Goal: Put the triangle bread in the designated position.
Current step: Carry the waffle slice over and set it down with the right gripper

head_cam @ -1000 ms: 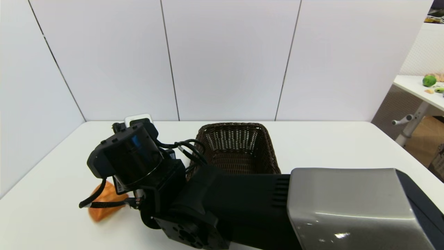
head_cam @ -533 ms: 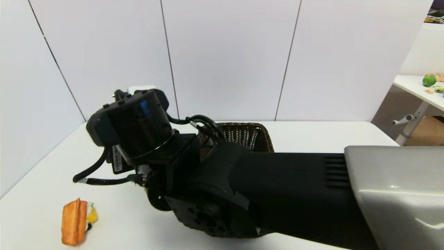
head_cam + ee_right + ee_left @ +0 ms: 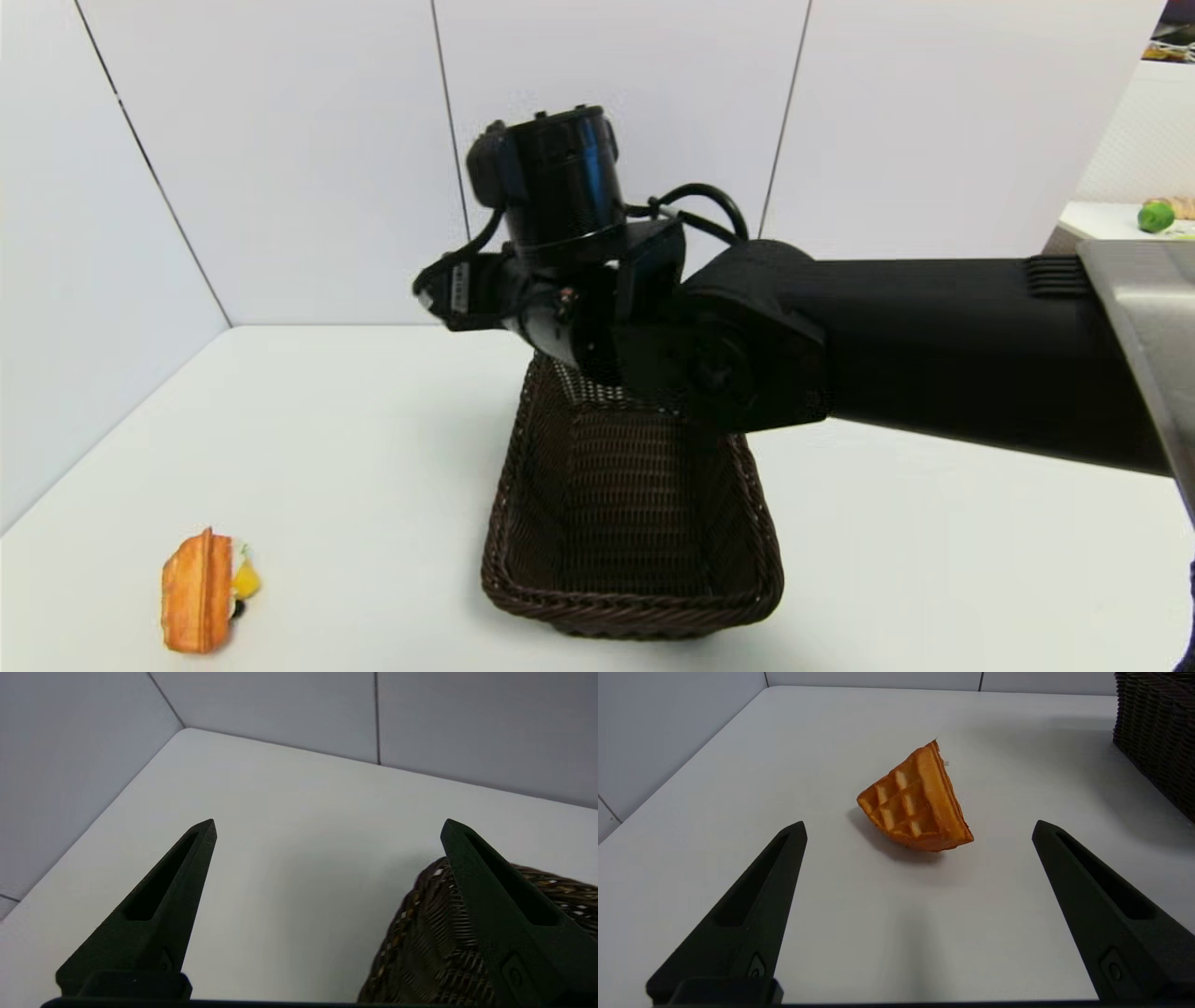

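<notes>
The triangle bread (image 3: 201,590) lies by itself on bare white tabletop (image 3: 327,467) at the front left, its waffle side up and its cream and yellow topping facing right. My right gripper (image 3: 328,823) is open and empty, raised high over the far end of the basket; its arm (image 3: 896,345) reaches in from the right. In the left wrist view my left gripper (image 3: 919,823) is open, low over the table, with the bread (image 3: 917,805) a short way beyond its fingertips and untouched. The left arm does not show in the head view.
A dark brown woven basket (image 3: 635,523) stands mid-table, right of the bread, and shows at the edge of both wrist views (image 3: 1157,732) (image 3: 467,952). White wall panels close off the table's back and left. A green object (image 3: 1155,217) sits on another table far right.
My right arm rose from low over the bread at the front left and swung up and right, to above the basket. The bread stayed on the table, uncovered.
</notes>
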`<action>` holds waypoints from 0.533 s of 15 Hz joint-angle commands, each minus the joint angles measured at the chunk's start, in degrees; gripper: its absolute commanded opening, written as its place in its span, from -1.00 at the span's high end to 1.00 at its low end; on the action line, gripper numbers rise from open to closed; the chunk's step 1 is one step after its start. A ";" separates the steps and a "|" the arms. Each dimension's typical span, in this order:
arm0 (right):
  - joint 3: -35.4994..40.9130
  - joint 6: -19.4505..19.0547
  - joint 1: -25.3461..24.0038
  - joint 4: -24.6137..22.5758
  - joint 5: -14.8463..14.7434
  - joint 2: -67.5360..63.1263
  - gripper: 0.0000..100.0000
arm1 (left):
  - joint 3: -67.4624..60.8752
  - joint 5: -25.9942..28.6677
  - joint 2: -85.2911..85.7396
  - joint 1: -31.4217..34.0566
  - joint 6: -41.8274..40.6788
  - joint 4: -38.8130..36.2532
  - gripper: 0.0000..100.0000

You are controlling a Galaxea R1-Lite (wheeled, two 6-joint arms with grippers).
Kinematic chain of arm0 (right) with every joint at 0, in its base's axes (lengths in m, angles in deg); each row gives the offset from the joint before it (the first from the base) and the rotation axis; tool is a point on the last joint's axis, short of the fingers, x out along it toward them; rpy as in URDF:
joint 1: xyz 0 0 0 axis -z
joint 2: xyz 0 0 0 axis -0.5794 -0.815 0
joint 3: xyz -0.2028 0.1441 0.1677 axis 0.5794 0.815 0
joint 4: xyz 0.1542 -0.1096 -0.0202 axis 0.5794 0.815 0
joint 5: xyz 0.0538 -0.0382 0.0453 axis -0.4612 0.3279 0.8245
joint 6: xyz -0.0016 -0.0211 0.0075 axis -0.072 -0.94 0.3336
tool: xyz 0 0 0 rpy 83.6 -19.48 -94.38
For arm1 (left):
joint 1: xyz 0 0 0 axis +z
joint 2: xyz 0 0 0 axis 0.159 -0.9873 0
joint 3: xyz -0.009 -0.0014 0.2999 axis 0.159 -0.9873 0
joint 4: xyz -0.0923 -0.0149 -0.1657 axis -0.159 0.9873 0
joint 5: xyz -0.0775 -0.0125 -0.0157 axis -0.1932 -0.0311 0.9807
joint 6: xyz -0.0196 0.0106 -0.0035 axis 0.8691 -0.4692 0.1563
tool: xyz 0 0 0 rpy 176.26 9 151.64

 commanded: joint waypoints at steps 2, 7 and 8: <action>1.13 0.07 7.83 0.26 4.63 3.21 -1.00 | 0.00 0.02 0.01 0.02 0.00 0.12 -1.00; 3.86 -0.20 16.62 14.15 6.83 9.28 -1.00 | 0.00 0.02 0.01 0.02 0.00 -0.06 -1.00; 4.12 -0.02 18.55 18.46 6.74 11.12 -1.00 | 0.00 0.02 0.01 0.02 0.00 0.12 -1.00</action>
